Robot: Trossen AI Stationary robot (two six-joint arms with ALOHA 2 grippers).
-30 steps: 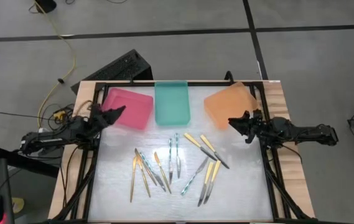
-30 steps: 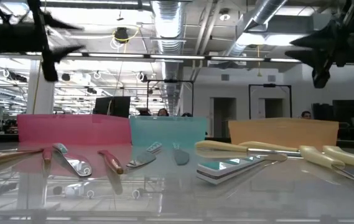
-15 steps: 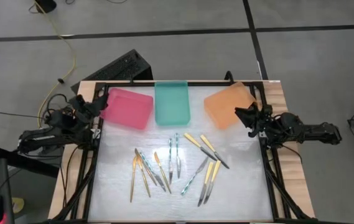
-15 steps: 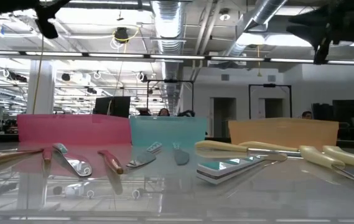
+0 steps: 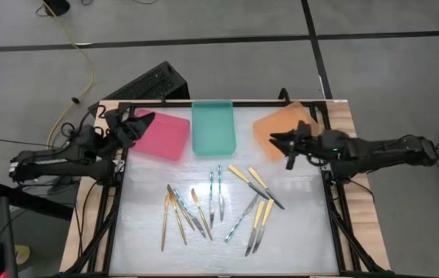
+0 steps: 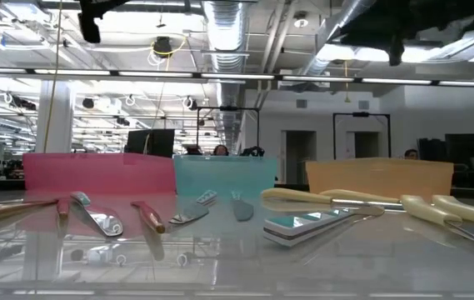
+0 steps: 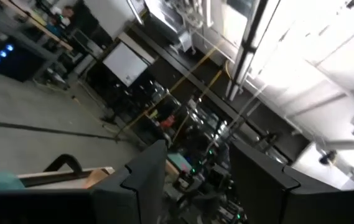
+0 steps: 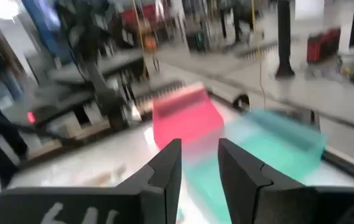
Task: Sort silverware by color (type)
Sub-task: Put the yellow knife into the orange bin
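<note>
Dozen silverware below right claw

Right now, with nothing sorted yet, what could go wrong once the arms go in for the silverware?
1. The silverware lies in overlapping clusters mid-table, so a grasp may lift or drag a neighbor of another color.
2. Handles are slim and flat on the table; a pincer could slip off or scrape the surface.
3. The right pincer hangs empty over the orange tray, and the left pincer at the pink tray; either could bump its tray when descending.
</note>
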